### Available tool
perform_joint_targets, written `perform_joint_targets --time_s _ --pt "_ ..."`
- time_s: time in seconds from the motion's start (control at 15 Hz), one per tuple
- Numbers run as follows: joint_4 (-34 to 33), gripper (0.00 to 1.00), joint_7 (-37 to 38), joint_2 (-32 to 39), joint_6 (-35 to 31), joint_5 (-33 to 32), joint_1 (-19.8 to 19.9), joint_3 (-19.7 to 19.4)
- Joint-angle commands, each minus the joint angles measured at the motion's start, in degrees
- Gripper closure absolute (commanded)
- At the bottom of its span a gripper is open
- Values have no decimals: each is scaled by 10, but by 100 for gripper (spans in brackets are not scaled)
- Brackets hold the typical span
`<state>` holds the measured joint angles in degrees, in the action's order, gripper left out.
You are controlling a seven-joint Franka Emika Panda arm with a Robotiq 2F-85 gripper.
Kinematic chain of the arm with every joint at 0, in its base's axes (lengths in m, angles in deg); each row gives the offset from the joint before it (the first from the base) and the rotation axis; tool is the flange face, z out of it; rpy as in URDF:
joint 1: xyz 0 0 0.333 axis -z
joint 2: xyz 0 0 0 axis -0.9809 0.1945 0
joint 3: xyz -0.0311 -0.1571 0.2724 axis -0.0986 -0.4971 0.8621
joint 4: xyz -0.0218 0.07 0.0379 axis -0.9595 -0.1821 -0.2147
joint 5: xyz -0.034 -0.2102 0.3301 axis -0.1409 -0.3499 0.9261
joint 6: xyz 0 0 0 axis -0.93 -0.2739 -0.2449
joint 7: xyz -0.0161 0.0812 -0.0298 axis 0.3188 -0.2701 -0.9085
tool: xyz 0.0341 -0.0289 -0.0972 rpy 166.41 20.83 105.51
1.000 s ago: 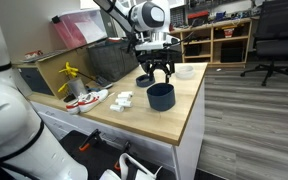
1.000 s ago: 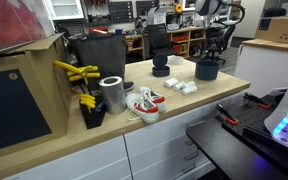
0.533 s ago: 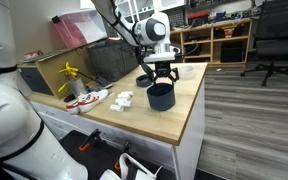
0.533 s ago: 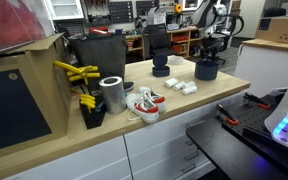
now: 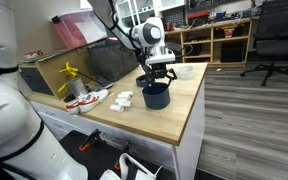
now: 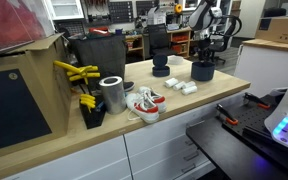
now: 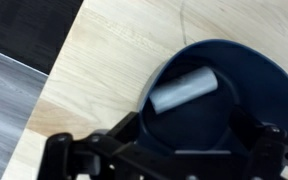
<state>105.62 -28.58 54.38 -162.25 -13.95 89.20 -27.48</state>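
You had bright, even light from overhead in both exterior views. The wooden worktop (image 5: 174, 105) was lit flat, with only a soft shadow around the dark cup (image 5: 157, 95). Those pictures were small and soft, and the far shelves smeared into noise. The white robot body (image 5: 14, 110) close to the lens was out of focus and nearly washed out. Your wrist view was fairly sharp beyond the gripper. There the gripper (image 7: 169, 160) showed as a dark, unfocused silhouette, and the pale cylinder (image 7: 182, 90) caught the light.

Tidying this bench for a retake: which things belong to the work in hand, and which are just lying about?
In hand: pincer, dark bowl, pale tube inside it.
Lying about: sneakers, metal can, white blocks, yellow tools, white dish.
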Motion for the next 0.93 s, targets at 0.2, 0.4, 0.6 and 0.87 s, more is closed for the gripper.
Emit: perform_joint_targets --time_s 0.2,0.4,0.6,0.87 --pt "20 0 -39 -68 13 3 8 1" --pt "15 0 -34 -86 36 10 8 -3" --pt "8 0 -25 -90 65 12 5 -7" --pt "15 0 -39 -95 97 12 0 -1"
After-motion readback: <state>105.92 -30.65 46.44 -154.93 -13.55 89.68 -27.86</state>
